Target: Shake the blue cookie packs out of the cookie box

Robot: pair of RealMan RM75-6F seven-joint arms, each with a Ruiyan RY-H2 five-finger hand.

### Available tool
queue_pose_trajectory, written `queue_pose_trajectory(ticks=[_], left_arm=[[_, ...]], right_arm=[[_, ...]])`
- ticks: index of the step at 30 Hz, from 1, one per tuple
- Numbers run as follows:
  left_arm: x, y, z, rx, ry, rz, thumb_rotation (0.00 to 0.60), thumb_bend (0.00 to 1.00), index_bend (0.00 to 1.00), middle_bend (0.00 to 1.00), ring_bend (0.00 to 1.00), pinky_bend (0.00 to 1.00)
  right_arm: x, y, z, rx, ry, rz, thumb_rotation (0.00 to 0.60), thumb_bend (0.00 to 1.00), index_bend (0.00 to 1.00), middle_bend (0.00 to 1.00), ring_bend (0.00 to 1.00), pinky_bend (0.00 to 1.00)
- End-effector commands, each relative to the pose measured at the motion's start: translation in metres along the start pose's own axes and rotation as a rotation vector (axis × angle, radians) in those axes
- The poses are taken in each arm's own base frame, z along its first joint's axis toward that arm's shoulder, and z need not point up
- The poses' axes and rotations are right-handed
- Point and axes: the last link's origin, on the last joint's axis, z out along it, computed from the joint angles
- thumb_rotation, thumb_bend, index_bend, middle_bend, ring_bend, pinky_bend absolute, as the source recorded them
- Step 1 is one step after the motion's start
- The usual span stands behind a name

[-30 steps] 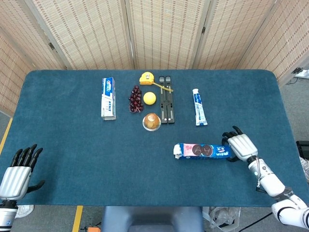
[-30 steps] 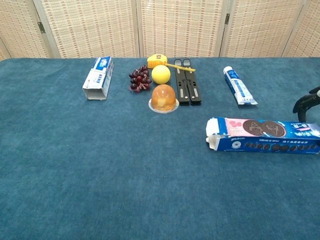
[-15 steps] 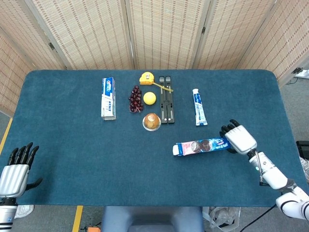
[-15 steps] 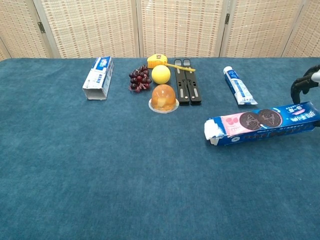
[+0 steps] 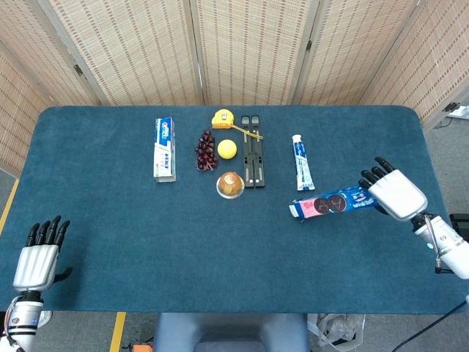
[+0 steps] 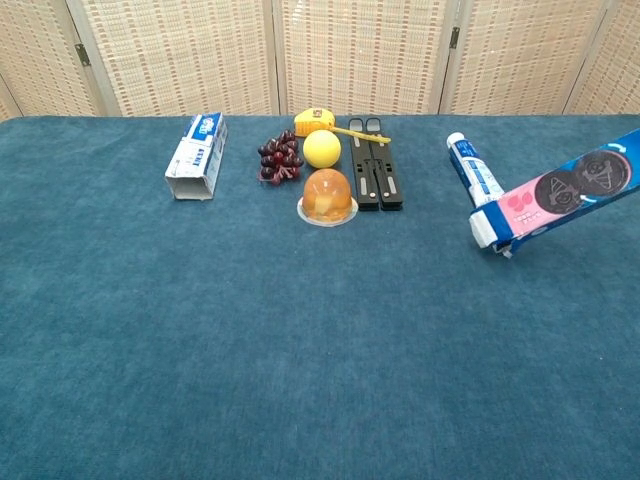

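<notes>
My right hand point(image 5: 394, 193) grips the far end of the blue cookie box point(image 5: 333, 203), which hangs above the table at the right. The box point(image 6: 560, 199) tilts with its open flap end pointing down and to the left; in the chest view its held end runs off the right edge, so the hand is out of that frame. No blue cookie packs show outside the box. My left hand point(image 5: 38, 257) hovers over the table's front left corner, fingers spread and holding nothing.
Along the back of the blue table point(image 5: 146, 235) lie a toothpaste box point(image 5: 164, 149), grapes point(image 5: 206, 149), a lemon point(image 5: 227, 149), a yellow tape measure point(image 5: 223, 118), a black folded stand point(image 5: 253, 150), a jelly cup point(image 5: 230, 185) and a toothpaste tube point(image 5: 302, 163) just left of the raised box.
My right hand has lifted the cookie box off the table and carried it right and back, tipping its open end downward. The left hand shifted slightly.
</notes>
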Motion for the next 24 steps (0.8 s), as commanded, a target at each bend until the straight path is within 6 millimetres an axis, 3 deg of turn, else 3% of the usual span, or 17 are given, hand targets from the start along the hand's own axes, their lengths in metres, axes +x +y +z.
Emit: queue_pose_trajectory(ticks=[1,14,19,24], left_arm=[[-0.002,0.002,0.003,0.006,-0.001,0.007,0.6,0.19,0.0,0.0,0.0,0.0],[-0.003,0.004,0.005,-0.002,-0.004,0.016,0.6,0.19,0.0,0.0,0.0,0.0],[0.0,0.003,0.004,0.012,0.036,0.02,0.6,0.19,0.0,0.0,0.0,0.0],[-0.002,0.004,0.005,0.001,0.021,0.022,0.6,0.19,0.0,0.0,0.0,0.0]], right_arm=[[0.039,0.01,-0.008,-0.004,0.027,-0.066,0.6,0.22,0.57,0.35,0.33,0.17],[0.131,-0.01,-0.03,-0.03,0.127,-0.145,0.6,0.22,0.58,0.35,0.33,0.17],[0.155,-0.014,-0.046,-0.052,0.214,-0.144,0.6,0.22,0.58,0.35,0.33,0.17],[0.163,-0.018,-0.052,-0.054,0.237,-0.082,0.6,0.22,0.58,0.35,0.32,0.17]])
